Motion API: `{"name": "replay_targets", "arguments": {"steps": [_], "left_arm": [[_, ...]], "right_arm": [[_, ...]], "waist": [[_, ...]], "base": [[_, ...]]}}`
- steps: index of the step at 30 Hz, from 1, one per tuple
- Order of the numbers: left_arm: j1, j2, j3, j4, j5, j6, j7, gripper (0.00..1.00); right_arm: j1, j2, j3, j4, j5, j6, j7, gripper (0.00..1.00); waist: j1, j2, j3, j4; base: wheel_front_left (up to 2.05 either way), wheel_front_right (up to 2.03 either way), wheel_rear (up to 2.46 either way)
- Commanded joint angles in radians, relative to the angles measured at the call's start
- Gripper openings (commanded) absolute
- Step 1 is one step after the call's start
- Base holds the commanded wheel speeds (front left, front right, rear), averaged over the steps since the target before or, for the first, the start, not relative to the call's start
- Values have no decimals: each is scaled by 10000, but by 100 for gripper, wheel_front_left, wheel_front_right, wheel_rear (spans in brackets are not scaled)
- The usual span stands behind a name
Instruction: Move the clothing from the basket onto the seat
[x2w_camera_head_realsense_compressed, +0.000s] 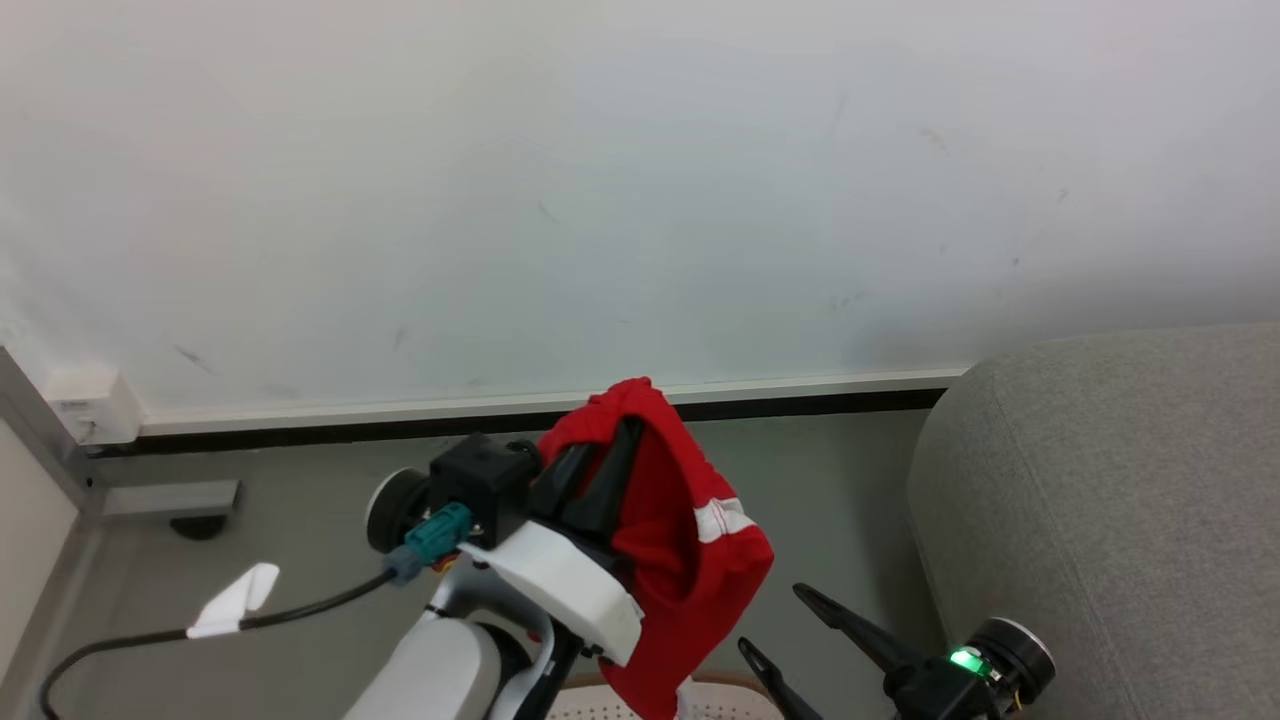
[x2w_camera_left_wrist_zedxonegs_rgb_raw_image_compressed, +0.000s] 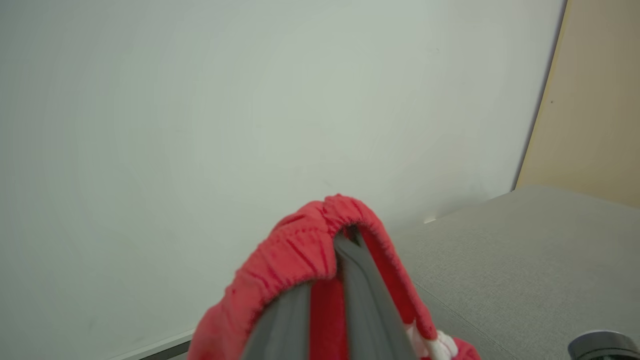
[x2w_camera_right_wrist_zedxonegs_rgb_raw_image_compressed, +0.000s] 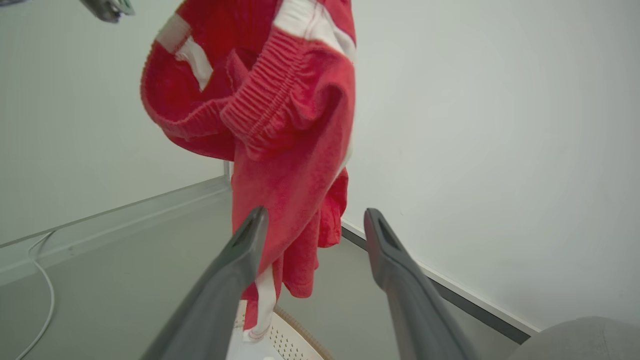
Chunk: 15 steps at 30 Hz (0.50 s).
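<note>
A red garment with white stripes, the clothing (x2w_camera_head_realsense_compressed: 680, 530), hangs in the air from my left gripper (x2w_camera_head_realsense_compressed: 622, 430), which is shut on its gathered waistband (x2w_camera_left_wrist_zedxonegs_rgb_raw_image_compressed: 320, 240). The cloth drapes down over the basket, whose brown rim (x2w_camera_head_realsense_compressed: 735, 682) and white perforated wall (x2w_camera_right_wrist_zedxonegs_rgb_raw_image_compressed: 295, 342) show at the bottom. My right gripper (x2w_camera_head_realsense_compressed: 770, 620) stands open low at the right, fingers (x2w_camera_right_wrist_zedxonegs_rgb_raw_image_compressed: 240, 250) apart, with the hanging clothing (x2w_camera_right_wrist_zedxonegs_rgb_raw_image_compressed: 280, 130) just beyond them. The grey seat (x2w_camera_head_realsense_compressed: 1110, 500) rises at the right, a short way from the garment.
A pale wall with a white and black skirting board (x2w_camera_head_realsense_compressed: 450, 415) runs behind. A black cable with a white tag (x2w_camera_head_realsense_compressed: 235, 600) runs from my left wrist above the grey floor at the left. A small wall box (x2w_camera_head_realsense_compressed: 90, 405) sits at the left corner.
</note>
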Motion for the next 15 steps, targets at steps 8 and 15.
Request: {"name": "replay_targets", "arguments": {"steps": [8, 15], "left_arm": [[-341, -326, -536, -178, 52, -130, 159, 0], [-463, -482, -737, -27, -67, -129, 147, 0]], "right_arm": [[-1211, 1031, 303, 1488, 468, -23, -29, 100], [-1778, 1725, 37, 2788, 695, -25, -29, 0]], "waist": [[0, 0, 100, 339], [0, 0, 152, 500]], "base": [[0, 0, 0], [0, 0, 0]]}}
